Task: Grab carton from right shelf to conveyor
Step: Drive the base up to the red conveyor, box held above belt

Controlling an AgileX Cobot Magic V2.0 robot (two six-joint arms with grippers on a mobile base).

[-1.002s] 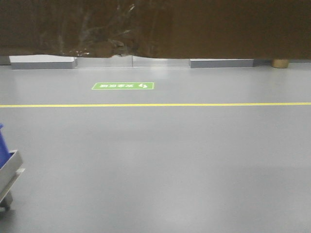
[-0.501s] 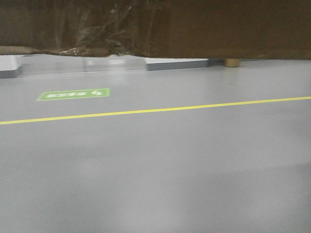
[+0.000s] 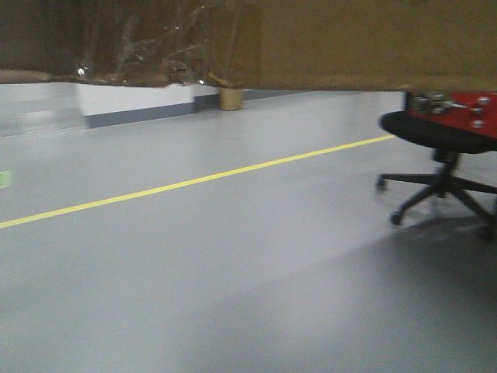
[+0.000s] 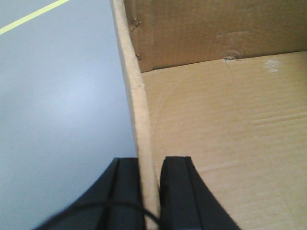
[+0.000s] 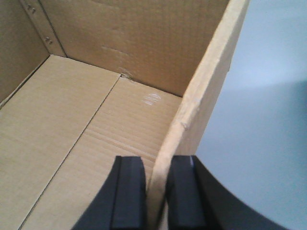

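The brown carton (image 3: 326, 39) hangs across the top of the front view, crinkled clear tape (image 3: 140, 43) on its lower left. In the left wrist view my left gripper (image 4: 151, 162) is shut on the carton's left wall (image 4: 136, 96), one finger outside and one inside. My right gripper (image 5: 156, 162) is shut the same way on the carton's right wall (image 5: 201, 91). Both wrist views look down into the carton's bare inside (image 4: 225, 129) (image 5: 86, 124). The right shelf is out of view. A red panel with bolts (image 3: 458, 109) shows at the far right; I cannot tell whether it belongs to the conveyor.
A black office chair (image 3: 443, 159) on castors stands at the right. A yellow line (image 3: 194, 181) crosses the smooth grey floor (image 3: 233, 272). A white wall with a grey skirting (image 3: 140, 105) and a small tan object (image 3: 231, 99) lie at the back.
The front view has swung right: the green floor sign and the blue bin slid out at the left, and the chair and red panel came in. Both grippers still hold the carton.
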